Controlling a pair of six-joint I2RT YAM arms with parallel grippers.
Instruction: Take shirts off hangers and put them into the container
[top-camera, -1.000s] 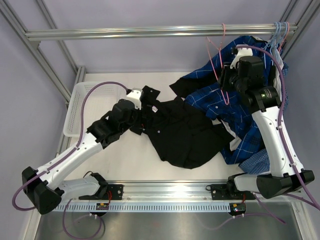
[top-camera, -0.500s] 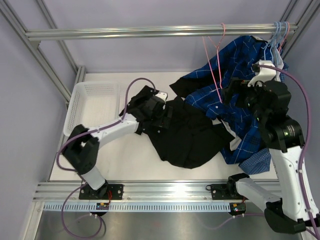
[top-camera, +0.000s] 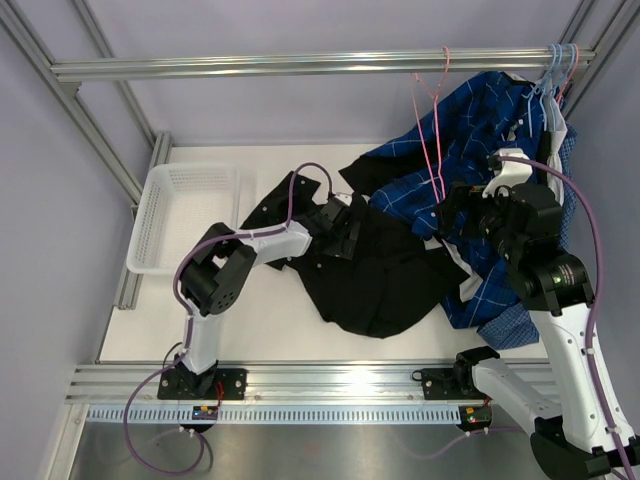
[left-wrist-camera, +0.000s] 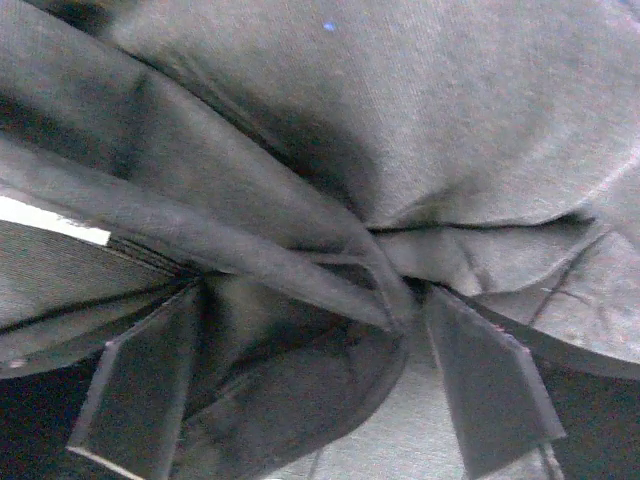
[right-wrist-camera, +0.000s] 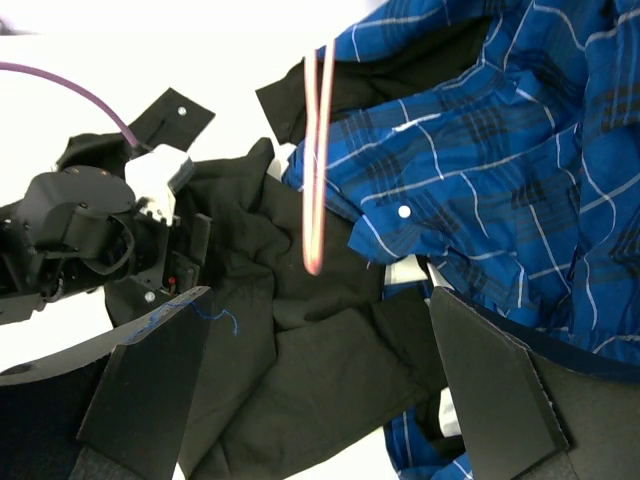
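A black shirt lies crumpled in the middle of the table. My left gripper is pressed down on its left part. In the left wrist view the jaws stand open with a fold of black shirt bunched between the fingers. A blue plaid shirt drapes from the rail down to the table at the right. A pink hanger hangs free from the rail. My right gripper hovers open below it with nothing between its fingers; the hanger shows blurred ahead. The container stands empty at the left.
Light blue and pink hangers hook over the right end of the metal rail. Frame posts run along both sides. More plaid cloth spills toward the front right. The left arm's purple cable arches over the shirt.
My left arm folded and carried its gripper right, from beside the container onto the black shirt. My right gripper opened, let go of the pink hanger and drew back and down.
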